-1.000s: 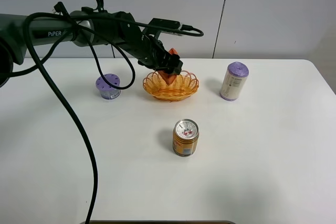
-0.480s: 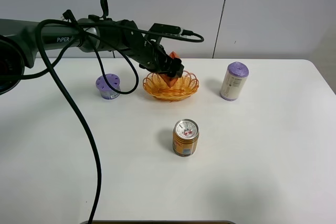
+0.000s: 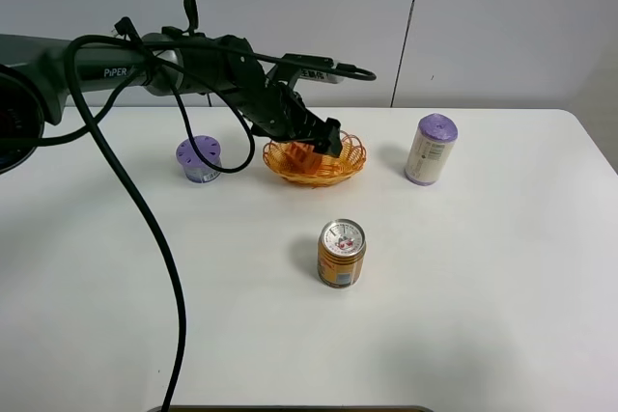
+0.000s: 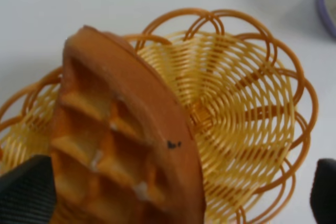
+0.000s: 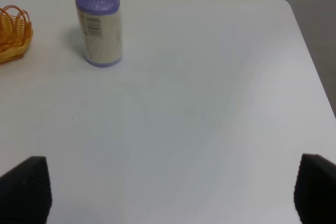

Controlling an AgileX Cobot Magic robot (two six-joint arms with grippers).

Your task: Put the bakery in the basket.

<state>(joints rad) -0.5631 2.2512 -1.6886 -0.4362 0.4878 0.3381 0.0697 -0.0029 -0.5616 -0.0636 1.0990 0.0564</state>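
Left arm reaches in over the basket, which sits toward the far side of the white counter. Left pincer hangs just above the basket's bowl. In the left wrist view the pincer is spread wide, one dark fingertip at each edge of the picture, clamping nothing. Bakery is inside the basket: the wedge stands tilted on edge against the woven floor, with its gridded face turned toward one fingertip and just beside it; cannot tell whether they touch. From the high camera the bakery shows as an orange-brown patch within the looped rim, partly covered by the pincer. Right pincer is also open, fingers well apart over bare counter, off to the far side of the tall canister from the basket; it does not appear in the high view. Tall white canister with purple lid stands upright to the basket's right, apart from it; the right wrist view shows the canister with a sliver of basket rim to its left. Short purple-lidded container stands to the basket's left, near. Gold drink can stands upright in front of the basket, well apart.
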